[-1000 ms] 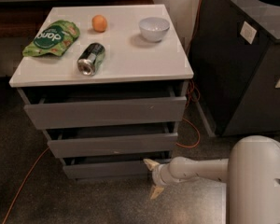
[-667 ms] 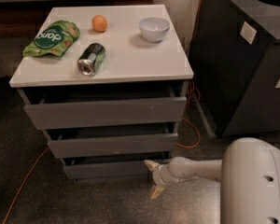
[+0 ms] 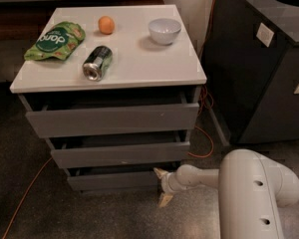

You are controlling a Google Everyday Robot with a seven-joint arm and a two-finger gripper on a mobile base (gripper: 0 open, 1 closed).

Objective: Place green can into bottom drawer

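The green can [image 3: 96, 62] lies on its side on the white cabinet top [image 3: 139, 59], its shiny silver end facing me. The bottom drawer [image 3: 114, 180] is the lowest, narrowest grey drawer, near the floor, and looks slightly pulled out. My gripper [image 3: 162, 186] is low at the right end of that drawer's front, fingers spread apart, one tip up by the drawer corner and one down toward the floor. It holds nothing.
A flat green snack bag [image 3: 55, 40], an orange [image 3: 106, 25] and a white bowl [image 3: 164, 31] sit on the cabinet top. A dark bin [image 3: 259, 68] stands to the right. An orange cable [image 3: 30, 193] runs across the floor.
My arm has shifted slightly; the gripper stays at the right end of the bottom drawer. The can and other objects have not moved.
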